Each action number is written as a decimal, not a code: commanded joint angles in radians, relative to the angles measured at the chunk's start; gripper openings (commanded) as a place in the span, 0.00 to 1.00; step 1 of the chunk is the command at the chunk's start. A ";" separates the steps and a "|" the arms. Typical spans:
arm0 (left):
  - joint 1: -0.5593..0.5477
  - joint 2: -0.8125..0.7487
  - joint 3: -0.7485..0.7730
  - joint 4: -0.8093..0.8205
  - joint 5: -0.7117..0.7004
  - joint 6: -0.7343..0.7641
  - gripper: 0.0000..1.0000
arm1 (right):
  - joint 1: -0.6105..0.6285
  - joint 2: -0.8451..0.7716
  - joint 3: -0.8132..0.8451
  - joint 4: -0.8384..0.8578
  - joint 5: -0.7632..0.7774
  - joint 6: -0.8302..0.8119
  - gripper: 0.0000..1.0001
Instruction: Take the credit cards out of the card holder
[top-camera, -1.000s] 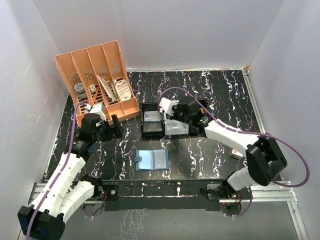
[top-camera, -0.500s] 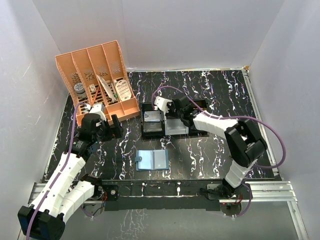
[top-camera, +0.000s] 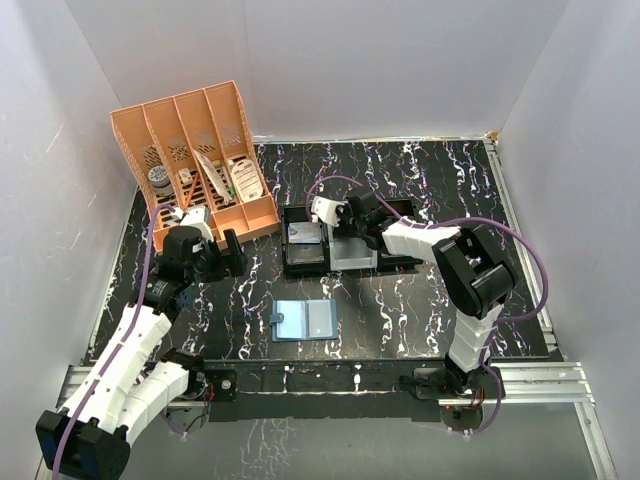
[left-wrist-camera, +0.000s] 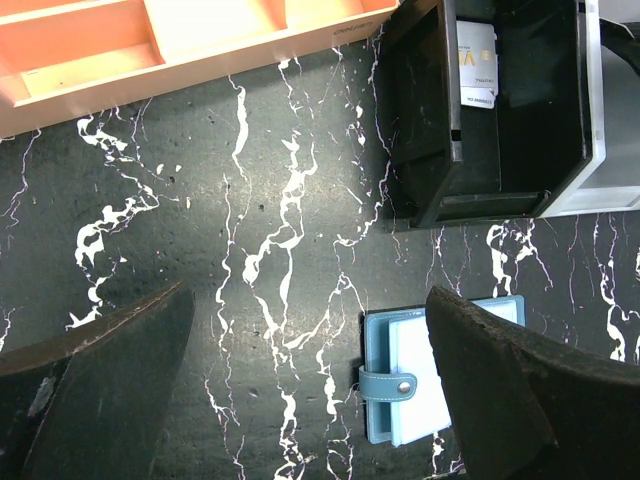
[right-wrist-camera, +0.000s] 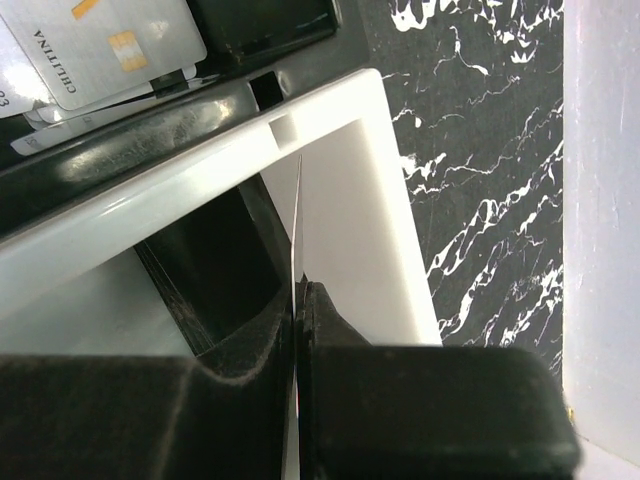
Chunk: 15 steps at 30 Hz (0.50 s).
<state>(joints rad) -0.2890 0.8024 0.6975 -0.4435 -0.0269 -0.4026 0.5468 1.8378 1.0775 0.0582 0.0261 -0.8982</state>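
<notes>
The teal-blue card holder (top-camera: 305, 320) lies open and flat on the black marbled table, its light blue inside facing up; it also shows in the left wrist view (left-wrist-camera: 430, 375) with its snap strap. My left gripper (top-camera: 232, 254) is open and empty, above the table left of the holder (left-wrist-camera: 300, 400). My right gripper (top-camera: 347, 232) is shut on a thin credit card (right-wrist-camera: 299, 220), seen edge-on, held over the white tray (right-wrist-camera: 330, 130). Several light cards (right-wrist-camera: 100, 50) lie in the black tray (top-camera: 305, 262) beside it.
An orange divided organizer (top-camera: 195, 160) with small items stands at the back left, close to my left arm. The black tray and the white tray (top-camera: 355, 262) sit side by side mid-table. White walls enclose the table on three sides.
The right arm's elbow has swung in to the left and folded up. Its gripper stayed over the trays, still shut on the card. The left arm and the card holder have not moved.
</notes>
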 joint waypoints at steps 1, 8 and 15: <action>0.008 -0.003 0.003 0.022 0.016 0.018 0.99 | -0.010 0.015 0.047 0.085 -0.043 -0.034 0.01; 0.008 -0.005 0.002 0.024 0.020 0.020 0.99 | -0.010 0.025 0.038 0.032 -0.087 -0.061 0.13; 0.008 0.007 0.001 0.028 0.029 0.024 0.99 | -0.017 0.010 0.030 -0.010 -0.129 -0.078 0.32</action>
<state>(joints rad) -0.2890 0.8074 0.6975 -0.4366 -0.0139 -0.3958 0.5404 1.8633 1.0775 0.0471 -0.0620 -0.9504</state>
